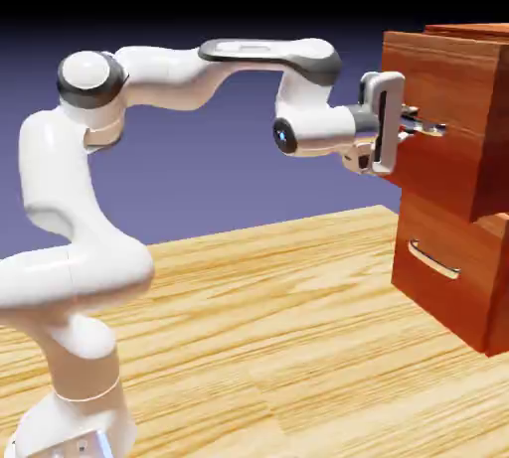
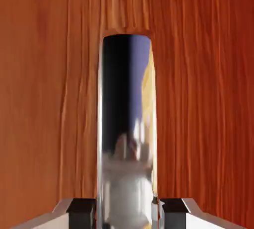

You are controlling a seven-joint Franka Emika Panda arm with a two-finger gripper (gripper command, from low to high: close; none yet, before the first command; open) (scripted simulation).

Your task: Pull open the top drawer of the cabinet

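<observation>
gripper [image 1: 425,129]: level, pointing right at the cabinet [image 1: 452,178]; fingers [image 2: 82,208] closed on the handle [image 2: 126,123] of the top drawer [image 1: 447,118], bar pinched between both tips in the hand view
top drawer: upper front at the right of the scene, face directly ahead of the gripper; it appears to stand a bit proud of the lower drawer [image 1: 442,272], so likely already slightly out
handle: thin silver bar, fills the middle of the hand view, running from between the finger tips up the frame; long axis lies along the drawer face, crosswise to the pull
key relation: drawer lies to the right of the gripper, pull must go straight left, away from the cabinet front, square to the face
arm: only 1 arm, elbow high, wrist in line with the handle
open room: bare bench [image 1: 258,327] and free air to the left of the hand, nothing in the pull path
edges: lower drawer handle [image 1: 434,259] sits below, well apart from the gripper; cabinet top edge above the hand
risk: guess, pulling off-axis could slip the thin bar out of the tips
</observation>
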